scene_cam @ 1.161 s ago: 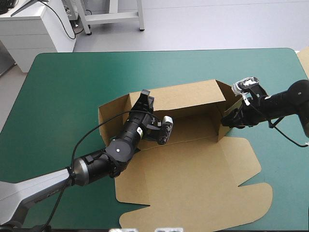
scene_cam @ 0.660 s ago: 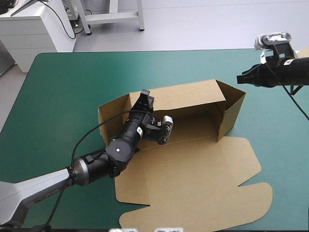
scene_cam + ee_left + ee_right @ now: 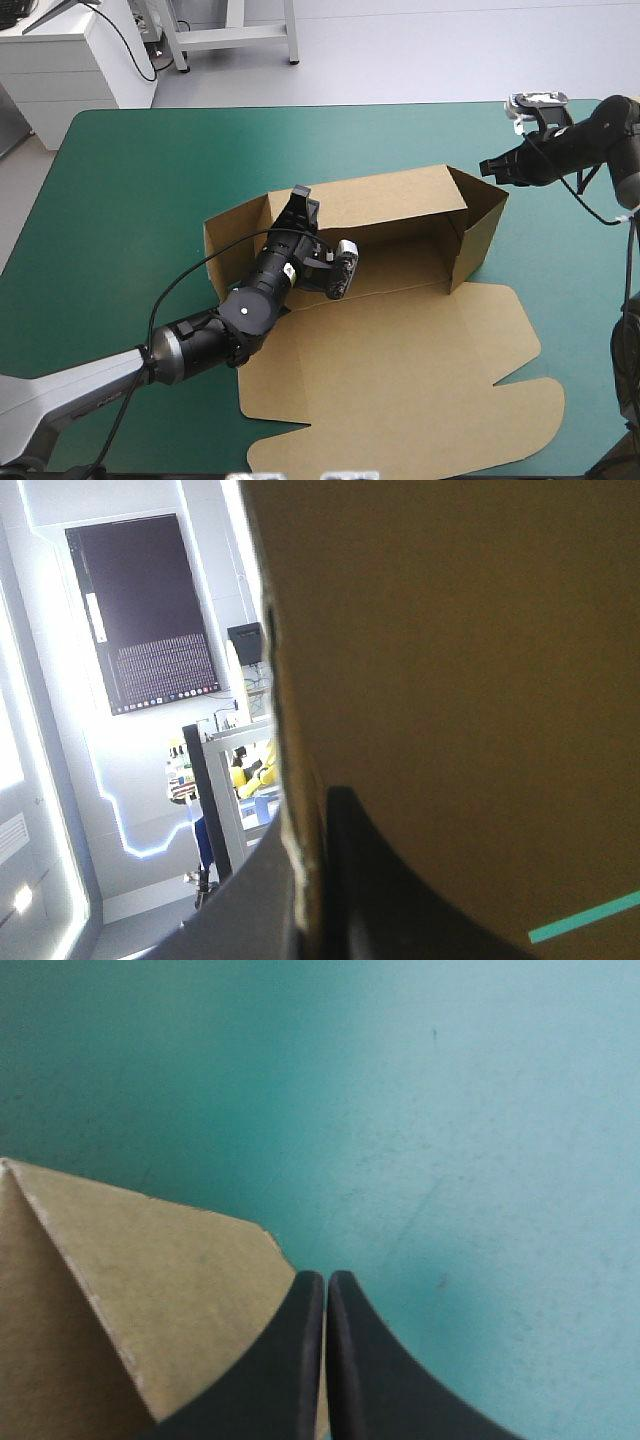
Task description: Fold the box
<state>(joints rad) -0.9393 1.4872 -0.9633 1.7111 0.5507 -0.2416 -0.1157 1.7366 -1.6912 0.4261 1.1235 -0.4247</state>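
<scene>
The brown box (image 3: 400, 340) lies mid-table as an open tray, its back wall (image 3: 390, 195) and right side wall (image 3: 478, 235) raised and its lid flat toward the near edge. My left gripper (image 3: 300, 205) is shut on the back wall's top edge near the left corner. In the left wrist view the board (image 3: 450, 680) runs between the black fingers of the left gripper (image 3: 310, 820). My right gripper (image 3: 487, 167) hovers shut, beyond and above the box's far right corner, touching nothing. The right wrist view shows the right gripper (image 3: 325, 1278) over that box corner (image 3: 170, 1290) and teal-green cover.
A left flap (image 3: 235, 240) of the box stands up beside my left arm. A pale strip of board (image 3: 630, 125) shows at the table's far right edge. The table's far edge (image 3: 400, 103) runs a short way beyond the right gripper.
My right gripper has left the box's right side wall, risen and moved toward the far right corner, then sunk slightly. The left arm and the box have not moved.
</scene>
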